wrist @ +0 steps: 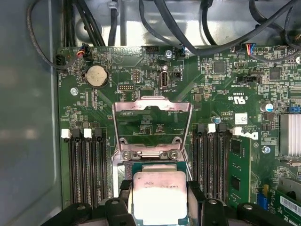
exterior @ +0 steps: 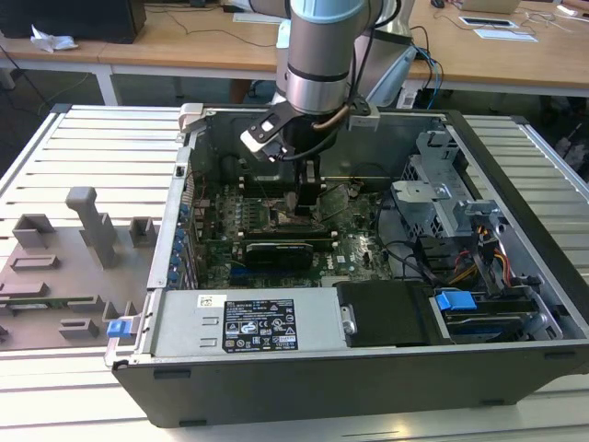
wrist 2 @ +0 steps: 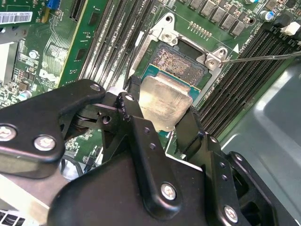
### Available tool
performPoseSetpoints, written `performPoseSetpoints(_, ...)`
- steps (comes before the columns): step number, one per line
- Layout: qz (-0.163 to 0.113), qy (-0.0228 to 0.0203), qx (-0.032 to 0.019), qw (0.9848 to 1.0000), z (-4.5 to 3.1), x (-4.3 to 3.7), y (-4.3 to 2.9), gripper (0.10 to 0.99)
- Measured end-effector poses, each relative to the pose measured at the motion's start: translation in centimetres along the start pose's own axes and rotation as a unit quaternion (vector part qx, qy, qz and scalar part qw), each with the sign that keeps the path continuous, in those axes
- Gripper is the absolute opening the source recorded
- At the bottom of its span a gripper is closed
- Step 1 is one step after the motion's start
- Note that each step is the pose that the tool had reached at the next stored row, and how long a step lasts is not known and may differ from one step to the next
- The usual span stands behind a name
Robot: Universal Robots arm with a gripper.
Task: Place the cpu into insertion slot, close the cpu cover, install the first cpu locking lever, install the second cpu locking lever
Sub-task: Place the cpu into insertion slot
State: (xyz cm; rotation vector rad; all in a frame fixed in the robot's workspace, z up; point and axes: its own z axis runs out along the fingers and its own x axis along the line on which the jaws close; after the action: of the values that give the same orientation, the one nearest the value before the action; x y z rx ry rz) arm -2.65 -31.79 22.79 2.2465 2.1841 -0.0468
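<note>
My gripper (wrist 2: 162,120) is shut on the cpu (wrist 2: 164,104), a flat silvery square held by two opposite edges between the black fingers (wrist 2: 133,115). The chip hangs tilted just above the insertion slot (wrist 2: 181,63), whose dark contact field lies open beyond the chip's far edge. In the first wrist view the cpu (wrist: 160,195) sits between the fingers, and the cpu cover (wrist: 152,101) stands swung up and open behind the socket. A thin locking lever rod (wrist 2: 263,55) sticks out sideways from the socket corner. In the exterior view the gripper (exterior: 308,189) reaches down inside the computer case over the green motherboard (exterior: 354,244).
Long black memory slots (wrist: 84,169) flank the socket on both sides. Cables (wrist: 141,23) run along the case wall behind the board. The case holds a power supply (exterior: 248,322) in front and a drive cage (exterior: 442,198) at the exterior view's right. Grey fixtures (exterior: 92,226) stand on the table.
</note>
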Motion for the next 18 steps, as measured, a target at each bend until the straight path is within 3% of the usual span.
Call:
performPoseSetpoints(6,0.000,0.0000,0.0000,1.0000,0.91,0.32,-0.01,0.545)
performPoseSetpoints(12,0.000,0.0000,0.0000,1.0000,1.53,0.32,-0.67,0.545)
performPoseSetpoints(15,0.000,0.0000,0.0000,1.0000,2.46,0.33,-1.00,0.545)
performPoseSetpoints(18,-0.001,0.0000,0.0000,1.0000,2.84,0.39,-1.00,0.545)
